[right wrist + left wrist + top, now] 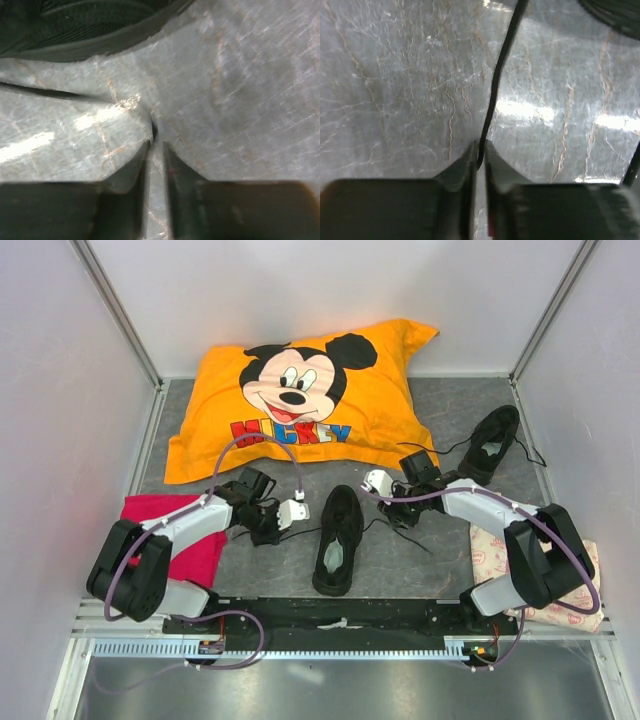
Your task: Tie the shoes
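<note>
- Fingers (460,167) of my left gripper (479,150) stand almost together on a thin black lace (495,90), which runs from the tips away across the grey tabletop (262,568). I read that as a pinch, though a light one.
- Under my left arm a red cloth (190,550) lies by the tabletop's left edge. The left wall (60,390) stands just beyond it, so I have little room to swing outward on that side.
- Along the far edge sprawls an orange Mickey pillow (300,390), which would get in the way of any long pull of a lace away from me.
- Between my two grippers, towards the near edge, sits the middle shoe (335,540). No knot or bow shows on it, and its laces trail loose on the tabletop. I judge the tying barely begun, with crossing, looping and cinching all left to do.
- Just right of that shoe my right gripper (156,145) hangs low with a narrow slit between its fingers. A small dark bit sits at the tips, perhaps a lace end, and I cannot tell whether it is held.
- Towards the far right corner lies the second shoe (492,445), well apart from the first. Its laces straggle loose, and nothing on it looks tied.
- By the right edge a patterned cloth (488,548) lies under my right arm. The bare tabletop around the middle shoe looks like my best working room.
</note>
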